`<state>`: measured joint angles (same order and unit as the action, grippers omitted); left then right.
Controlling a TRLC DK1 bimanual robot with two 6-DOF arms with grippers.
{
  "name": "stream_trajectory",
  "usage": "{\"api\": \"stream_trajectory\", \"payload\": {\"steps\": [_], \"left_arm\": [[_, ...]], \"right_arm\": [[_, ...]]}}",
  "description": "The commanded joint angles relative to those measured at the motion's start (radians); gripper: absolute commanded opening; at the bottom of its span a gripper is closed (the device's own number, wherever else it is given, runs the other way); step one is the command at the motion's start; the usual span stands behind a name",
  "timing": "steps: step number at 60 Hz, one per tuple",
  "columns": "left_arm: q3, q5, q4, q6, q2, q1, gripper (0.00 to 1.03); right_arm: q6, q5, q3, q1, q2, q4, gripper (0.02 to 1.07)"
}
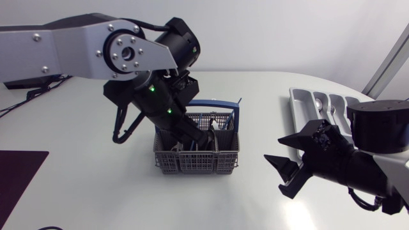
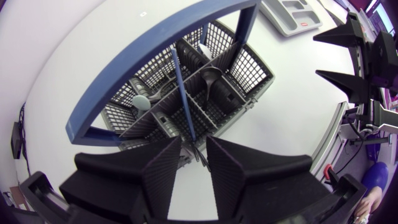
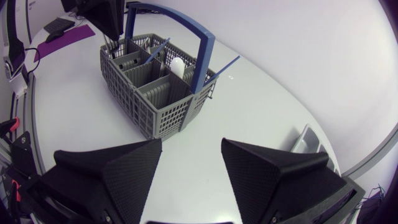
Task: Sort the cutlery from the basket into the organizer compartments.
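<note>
basket (image 1: 192, 163) mid-table, organizer (image 1: 295, 102) off by the right arm, right gripper (image 3: 191, 149) wide and empty between them, left gripper (image 2: 194, 146) down in the basket, fingers narrow but not closed around a blue-handled utensil (image 2: 183, 93): pick step, next likely needs a clamp and a straight lift.

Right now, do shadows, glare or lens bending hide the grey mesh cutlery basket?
Head view: even light, only soft shadow beside the grey mesh cutlery basket; the left arm, not shadow, covers part of it. Left wrist view: fisheye bows the blue arched handle. Right wrist view: basket unobstructed, no glare.
</note>
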<state>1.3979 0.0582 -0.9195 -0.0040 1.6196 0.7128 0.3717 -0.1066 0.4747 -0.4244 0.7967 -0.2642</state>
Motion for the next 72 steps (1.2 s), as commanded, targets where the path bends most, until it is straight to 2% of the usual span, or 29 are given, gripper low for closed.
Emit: {"api": "stream_trajectory", "payload": {"steps": [1,23,61,66,69,72], "left_arm": [[0.019,0.012,-0.03,-0.005,0.01,-0.029,0.29],[0.01,0.012,-0.078,0.036,-0.017,-0.092,0.29],[-0.057,0.012,-0.145,0.038,-0.106,-0.13,0.3],[-0.05,0.011,-0.145,0.041,-0.125,-0.125,0.38],[-0.043,0.009,-0.145,0.044,-0.139,-0.121,0.49],[-0.04,0.009,-0.145,0.044,-0.147,-0.113,0.5]], "right_arm": [[0.022,0.002,-0.03,-0.007,-0.007,-0.009,0.72],[0.022,0.002,-0.03,-0.008,-0.005,-0.007,0.72],[0.022,-0.001,-0.038,-0.011,-0.007,-0.004,0.72],[0.022,-0.001,-0.038,-0.011,-0.007,-0.004,0.72],[0.022,-0.001,-0.039,-0.011,-0.007,-0.004,0.72],[0.022,-0.001,-0.041,-0.011,-0.007,-0.004,0.72]]}}
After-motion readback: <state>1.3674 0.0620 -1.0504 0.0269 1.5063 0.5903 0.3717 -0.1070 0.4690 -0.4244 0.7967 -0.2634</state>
